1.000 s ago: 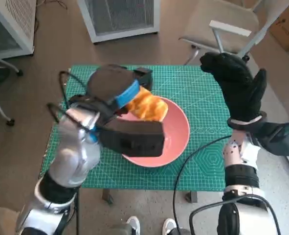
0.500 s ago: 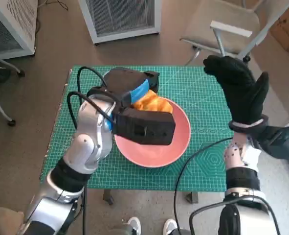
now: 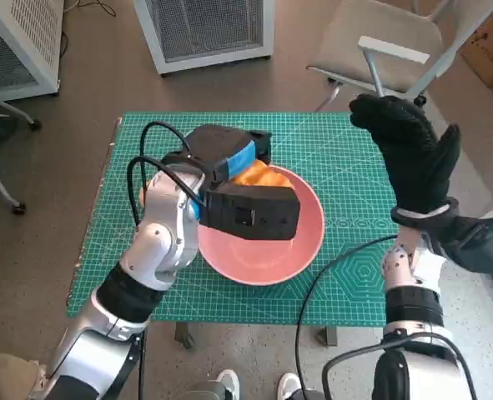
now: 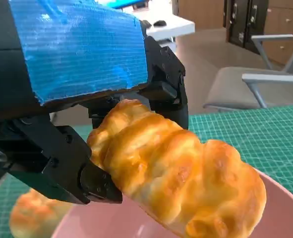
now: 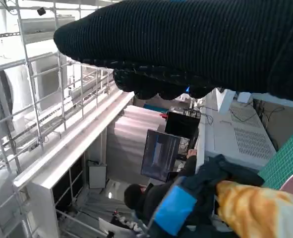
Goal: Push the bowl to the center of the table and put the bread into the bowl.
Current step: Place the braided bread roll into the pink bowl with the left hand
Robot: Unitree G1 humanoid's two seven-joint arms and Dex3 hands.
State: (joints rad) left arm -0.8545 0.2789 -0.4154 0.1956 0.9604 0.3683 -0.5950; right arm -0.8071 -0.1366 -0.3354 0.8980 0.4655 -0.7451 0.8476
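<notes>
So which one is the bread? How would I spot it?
Find the green mat covering the table, then the pink bowl in the middle of it. The bread is the lumpy golden-orange roll over the bowl's far edge, held by the left robot hand with blue tape.

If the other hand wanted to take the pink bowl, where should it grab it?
Probably the bare rim of the bowl on the right hand's own side, coming down from above. The rim is thin and stands up, so fingers could pinch it. The far side is crowded by the left hand holding the bread.
</notes>
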